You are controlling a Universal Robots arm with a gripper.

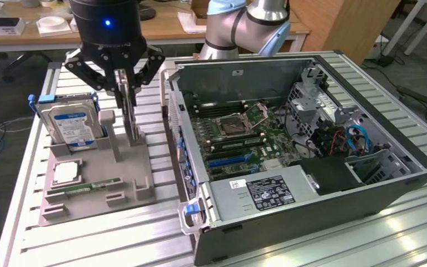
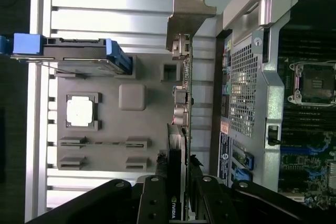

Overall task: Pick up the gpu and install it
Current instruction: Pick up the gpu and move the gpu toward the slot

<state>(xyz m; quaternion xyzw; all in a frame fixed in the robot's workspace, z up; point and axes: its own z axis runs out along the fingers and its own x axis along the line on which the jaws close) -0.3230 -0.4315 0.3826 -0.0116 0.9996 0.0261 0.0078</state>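
gripper (image 1: pixel 127 84): clamped on the gpu (image 1: pixel 129 119), upper left of the exterior view
gpu spot: on edge over the gray tray (image 1: pixel 135 172), between the hard drive (image 1: pixel 69 125) and the computer case (image 1: pixel 236 75)
exterior view: card's just a thin upright silvery strip, end-on
wrist view: its length runs from the fingers (image 2: pixel 155 198) out to the bracket (image 2: pixel 189 9), bracket end farthest from the gripper
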